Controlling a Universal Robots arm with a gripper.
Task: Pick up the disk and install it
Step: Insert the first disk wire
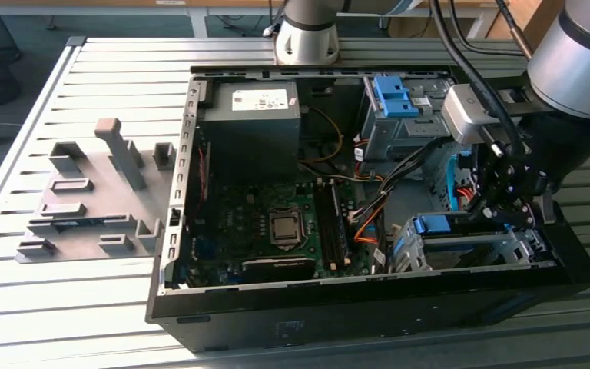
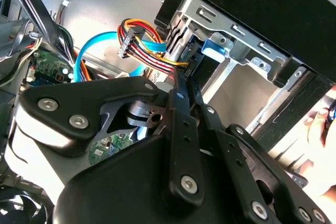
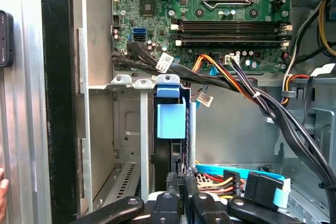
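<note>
Inside drive cage [image 1: 469,250]: disk [image 3: 171,120] is sitting edge-on, metal body mostly hidden.
Claw [image 3: 181,179]: fingers are pinching narrowly around disk's edge, tips partly hidden.

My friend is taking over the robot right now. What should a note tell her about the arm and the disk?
Gripper: down inside the open computer case, at the metal drive cage; its fingers are nearly shut.
Disk: standing on edge in a cage slot, its blue rail tab showing in both wrist views.
Done: disk picked up and brought into the slot.
Left: can't tell if it is fully seated. A person's hand is beside the case.
</note>
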